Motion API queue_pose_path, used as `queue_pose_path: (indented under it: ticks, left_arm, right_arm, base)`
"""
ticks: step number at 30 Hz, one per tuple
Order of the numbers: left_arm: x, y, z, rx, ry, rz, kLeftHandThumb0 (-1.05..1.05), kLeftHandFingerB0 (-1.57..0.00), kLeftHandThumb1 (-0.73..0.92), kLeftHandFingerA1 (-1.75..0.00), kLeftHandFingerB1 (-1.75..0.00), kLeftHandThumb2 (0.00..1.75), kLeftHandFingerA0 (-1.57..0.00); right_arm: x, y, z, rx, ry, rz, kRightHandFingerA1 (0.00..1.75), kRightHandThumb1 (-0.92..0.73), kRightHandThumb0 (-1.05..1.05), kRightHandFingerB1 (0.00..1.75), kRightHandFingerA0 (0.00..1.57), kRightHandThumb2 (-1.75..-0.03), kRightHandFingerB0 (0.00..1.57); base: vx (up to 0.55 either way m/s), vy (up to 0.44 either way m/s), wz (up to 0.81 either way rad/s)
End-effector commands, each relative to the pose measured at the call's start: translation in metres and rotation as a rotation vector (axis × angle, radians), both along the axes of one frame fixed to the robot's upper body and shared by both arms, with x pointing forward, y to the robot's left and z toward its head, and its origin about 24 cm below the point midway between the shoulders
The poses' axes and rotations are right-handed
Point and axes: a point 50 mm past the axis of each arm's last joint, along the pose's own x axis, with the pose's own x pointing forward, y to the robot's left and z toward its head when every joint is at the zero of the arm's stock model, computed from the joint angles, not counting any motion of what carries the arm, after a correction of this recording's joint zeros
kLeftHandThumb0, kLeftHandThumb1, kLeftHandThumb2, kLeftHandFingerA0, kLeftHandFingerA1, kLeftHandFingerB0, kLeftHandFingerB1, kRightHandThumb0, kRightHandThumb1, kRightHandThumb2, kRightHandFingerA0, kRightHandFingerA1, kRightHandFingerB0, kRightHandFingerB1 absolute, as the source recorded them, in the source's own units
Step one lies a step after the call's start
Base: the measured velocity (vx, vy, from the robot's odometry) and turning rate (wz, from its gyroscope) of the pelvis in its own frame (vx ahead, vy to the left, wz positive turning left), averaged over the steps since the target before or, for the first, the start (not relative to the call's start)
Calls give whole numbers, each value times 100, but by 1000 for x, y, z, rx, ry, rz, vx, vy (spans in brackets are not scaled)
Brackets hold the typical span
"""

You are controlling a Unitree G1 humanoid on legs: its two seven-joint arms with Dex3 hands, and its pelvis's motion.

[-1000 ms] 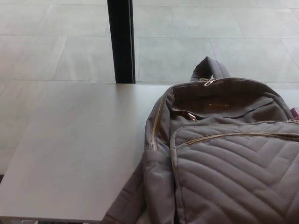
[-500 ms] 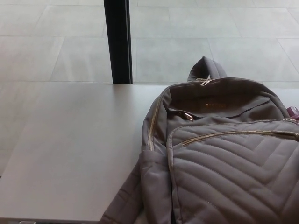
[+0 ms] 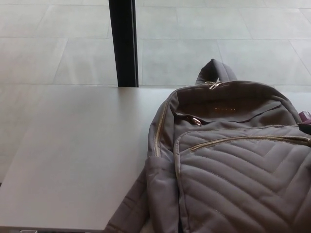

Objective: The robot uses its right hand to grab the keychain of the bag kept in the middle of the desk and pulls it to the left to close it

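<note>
While the front pocket is unzipped, task not begun | grey quilted backpack [image 3: 233, 165]: lying on bench [image 3: 73, 155], right of middle | gold keychain pull [image 3: 196, 121]: at the opening, ungrasped | right hand: tip at the right edge of view, state cannot be told

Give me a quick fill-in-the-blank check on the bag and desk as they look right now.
1. The backpack lies toward the picture's ___ side of the desk.
2. Its main compartment is ___, with no lining showing.
3. The front pocket zipper is ___.
4. The post behind the desk is ___ in colour.
Missing words: right; closed; open; black.
</note>
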Motion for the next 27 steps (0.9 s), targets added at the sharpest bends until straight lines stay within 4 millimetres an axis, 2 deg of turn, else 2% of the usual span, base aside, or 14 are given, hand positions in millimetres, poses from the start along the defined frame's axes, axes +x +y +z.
queue_pose_path:
  ticks: [1,3,6,12,13,15,16,18,19,23,24,25,26,27]
  left_arm:
    - [-1,6,5,31,11,-5,-57,-61,83,-47,-41,65,-80]
    - [-2,6,5,27,10,-16,-57,-62,83,-48,-42,66,-78]
    - [-4,5,5,24,13,-19,-56,-64,83,-50,-43,66,-82]
    - [-5,5,3,3,18,-1,-56,-64,82,-50,-43,65,-82]
    - [-5,5,3,1,16,-8,-56,-65,82,-50,-43,65,-82]
    - [-6,5,4,-3,17,-8,-56,-64,82,-50,-43,65,-81]
    - [-6,5,3,1,22,-13,-56,-64,83,-50,-43,66,-81]
    - [-7,5,3,-7,18,-16,-56,-63,83,-51,-43,66,-80]
    - [-6,5,3,-16,10,-15,-56,-63,83,-53,-43,66,-82]
    - [-6,4,3,-9,17,-20,-56,-64,83,-53,-43,66,-82]
    - [-5,4,3,-8,13,-20,-57,-65,83,-54,-44,65,-83]
    - [-5,4,3,-13,3,-22,-56,-65,84,-55,-45,65,-83]
    - [-5,4,3,-18,0,-21,-57,-67,84,-56,-45,65,-84]
    - [-5,4,3,-22,6,-14,-57,-65,85,-54,-44,66,-85]
  right_arm:
    - [1,-8,-6,-151,71,-34,52,-53,-29,28,28,-57,13]
    - [1,-16,-10,-199,84,-55,59,-57,-28,30,47,-57,26]
    - [1,-24,-13,-242,99,-98,70,-62,-22,34,51,-59,39]
    - [-2,-32,-17,-294,163,-173,80,-69,-21,35,43,-61,43]
    - [-3,-35,-17,-336,207,-190,100,-71,-25,33,34,-60,42]
    - [-4,-36,-18,-384,228,-188,106,-71,-26,33,31,-60,42]
    - [-4,-36,-19,-407,242,-196,94,-71,-27,33,31,-60,42]
    - [-4,-37,-20,-440,250,-210,98,-70,-26,34,33,-60,44]
    - [-6,-37,-23,-454,270,-210,111,-70,-27,34,32,-59,46]
    - [-6,-36,-24,-479,299,-206,114,-74,-29,33,31,-61,43]
    - [-8,-35,-26,-472,296,-185,99,-79,-31,36,50,-63,46]
    - [-8,-34,-27,-461,296,-183,114,-83,-28,38,57,-65,51]
    - [-8,-32,-28,-453,292,-184,117,-86,-27,41,64,-65,59]
    - [-9,-29,-31,-433,263,-196,138,-81,-20,73,77,-71,81]
  base:
    - [0,0,0]
    - [0,0,0]
    - [0,0,0]
    - [0,0,0]
    - [0,0,0]
    - [0,0,0]
    - [0,0,0]
    - [0,0,0]
    - [0,0,0]
    - [0,0,0]
    - [0,0,0]
    - [0,0,0]
    - [0,0,0]
    - [0,0,0]
